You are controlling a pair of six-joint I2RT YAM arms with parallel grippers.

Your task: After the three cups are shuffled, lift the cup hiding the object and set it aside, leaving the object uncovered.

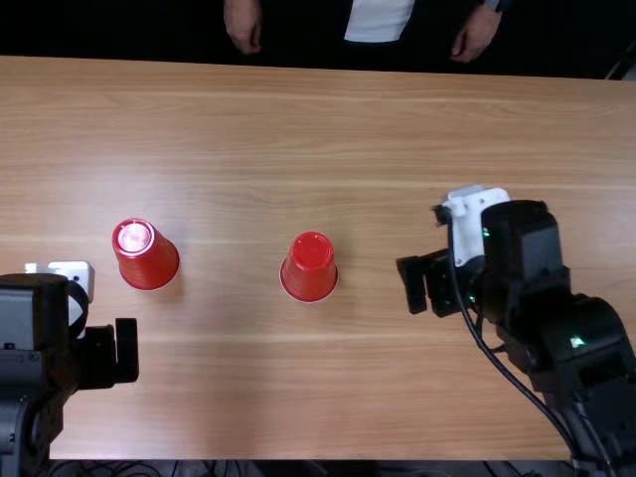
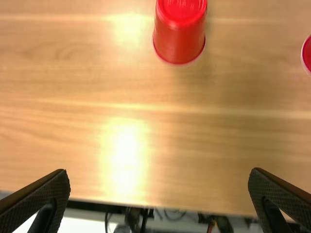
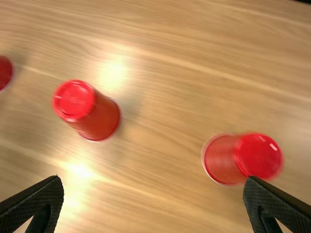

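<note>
Fingers (image 3: 36, 206) of the right gripper (image 3: 151, 179) are held wide apart and are closed on no cup. This gripper is placed to the right of the middle cup (image 1: 309, 266), roughly level with it and clear of it, above the light wooden table (image 1: 318, 129). Just beside one of its fingers a third cup (image 3: 240, 159) is seen from the right wrist view, red and set upside down with its closed base uppermost. That finger is not touching the cup. The third cup is placed on the right side of the middle cup, the side turned away from the left cup (image 1: 145, 255).

The left gripper (image 2: 158, 172) is likewise spread wide, with bare table between its fingers. It is positioned to the left of the middle cup and closer to the table's near edge than that cup, short of the edge itself. From its wrist view the left cup is seen straight ahead, well apart from the fingertips.

The middle cup is stood rim down on the table, its red base facing up. The left cup, also red and inverted, is set to the left of the middle cup, well apart from it and about level with it. All three cups are rested on the wood, and none is held by either gripper.
</note>
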